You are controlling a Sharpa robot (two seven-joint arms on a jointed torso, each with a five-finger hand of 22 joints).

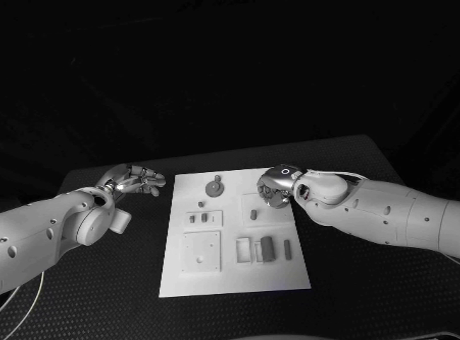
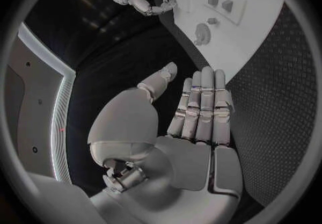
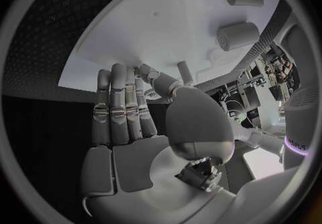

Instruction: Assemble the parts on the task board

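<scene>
Head view first. The flat white rectangular task board sits mid-table on the black textured table, with the small grey parts spread over it: a round grey disc part at the far end, small pegs around the middle, and blockier pieces in the near half. The left silver hand is hovering just off the board's far-left corner, fingers loosely apart and nothing held. The right silver hand is parked over the far-right stretch of the board; whether anything is pinched there can't be told from this angle. Plenty of bare table is left on both sides, less at the far edge.

Left wrist view: the left hand is flat, fingers straight and side by side, empty, with the board edge just ahead. Probably the main risk here is fingertips catching that edge and shoving the whole board.

Right wrist view: the right hand is curled and empty, low over the board surface, with a stubby grey cylinder part close by. Loose pieces could easily get knocked or rolled if the hand is swept sideways.
</scene>
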